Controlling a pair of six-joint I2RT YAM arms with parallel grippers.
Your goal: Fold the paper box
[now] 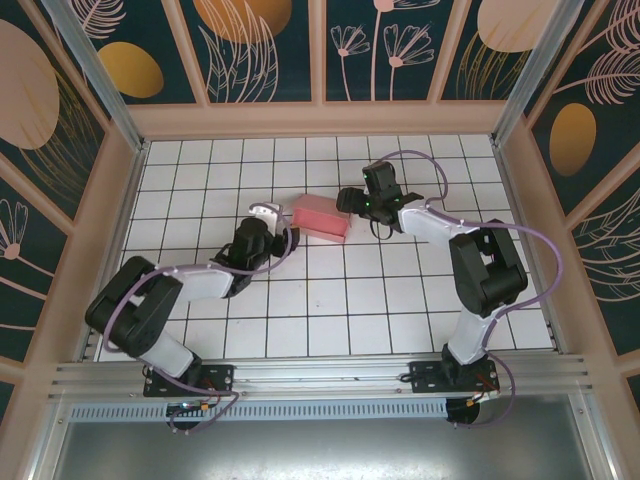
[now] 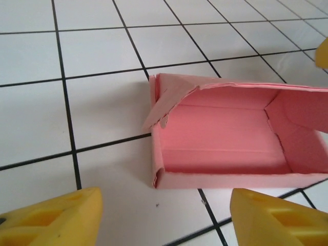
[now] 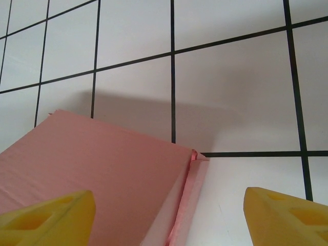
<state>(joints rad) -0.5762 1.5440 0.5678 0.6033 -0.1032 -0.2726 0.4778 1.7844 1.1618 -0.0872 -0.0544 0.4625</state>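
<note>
The paper box [image 1: 322, 218] is a small pink card box resting on the white tiled floor, mid-table. In the left wrist view the paper box [image 2: 225, 138] shows its open inside, with a bent flap at its left corner. My left gripper [image 2: 164, 220] is open just in front of its near wall, touching nothing. In the top view that left gripper [image 1: 283, 235] sits at the box's left end and my right gripper [image 1: 352, 200] at its right end. The right gripper [image 3: 166, 220] is open, and a slanted panel of the paper box [image 3: 102, 174] runs between its yellow fingertips [image 3: 287, 215].
The tiled floor [image 1: 400, 300] is ringed by a low wooden frame and patterned walls [image 1: 320, 120]. Both arms reach in from the near rail [image 1: 320, 375]. Bare tiles lie in front of and behind the box.
</note>
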